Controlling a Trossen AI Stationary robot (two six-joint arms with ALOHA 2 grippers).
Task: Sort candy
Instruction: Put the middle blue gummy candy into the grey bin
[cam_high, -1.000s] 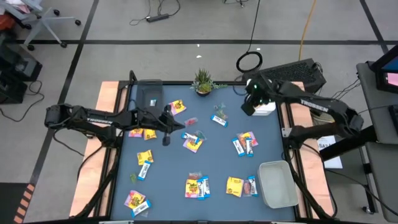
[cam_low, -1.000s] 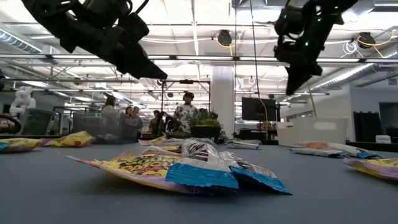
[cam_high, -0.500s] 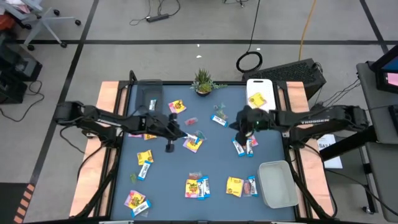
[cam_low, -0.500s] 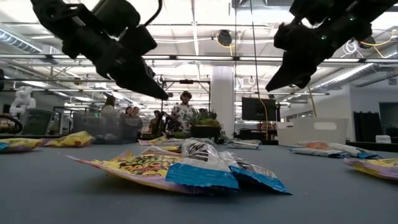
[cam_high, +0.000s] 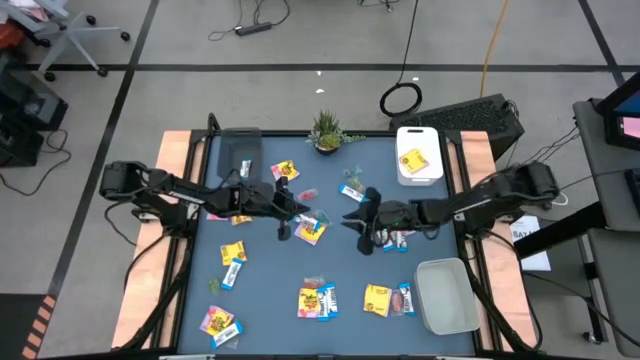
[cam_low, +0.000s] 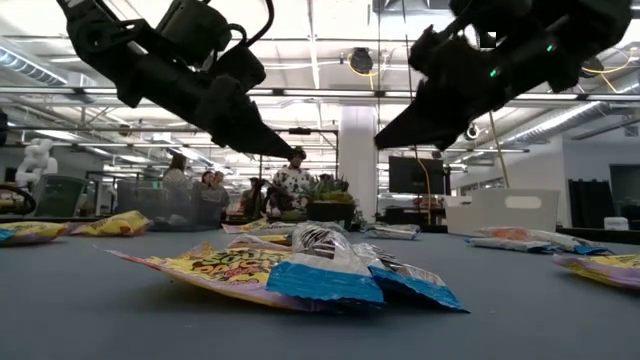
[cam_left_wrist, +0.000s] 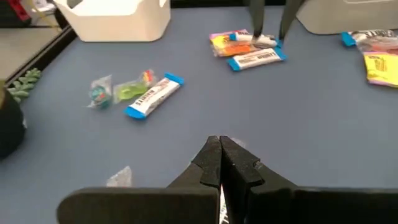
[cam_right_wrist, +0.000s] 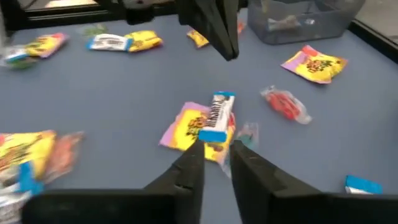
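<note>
Wrapped candy lies scattered on the blue table. A yellow packet with a blue-and-white bar on it (cam_high: 311, 229) lies at the middle and also shows in the right wrist view (cam_right_wrist: 203, 124). My left gripper (cam_high: 283, 232) is shut and hovers just left of it, clear of the table (cam_low: 285, 150). My right gripper (cam_high: 358, 235) is open and empty, hovering right of that packet (cam_right_wrist: 214, 158), with a cluster of bars and a yellow packet (cam_high: 396, 235) under its wrist. One yellow packet lies in the far white bin (cam_high: 418, 160).
A second white bin (cam_high: 445, 295) stands at the near right, and a clear bin (cam_high: 240, 152) at the far left. A small potted plant (cam_high: 327, 130) stands at the far edge. More packets and bars lie along the near side (cam_high: 318, 300) and on the left (cam_high: 233, 253).
My right gripper has left the far white bin, where a yellow packet now lies, and swung toward the near edge and left to the table's middle. My left gripper has moved right toward the middle yellow packet, staying shut.
</note>
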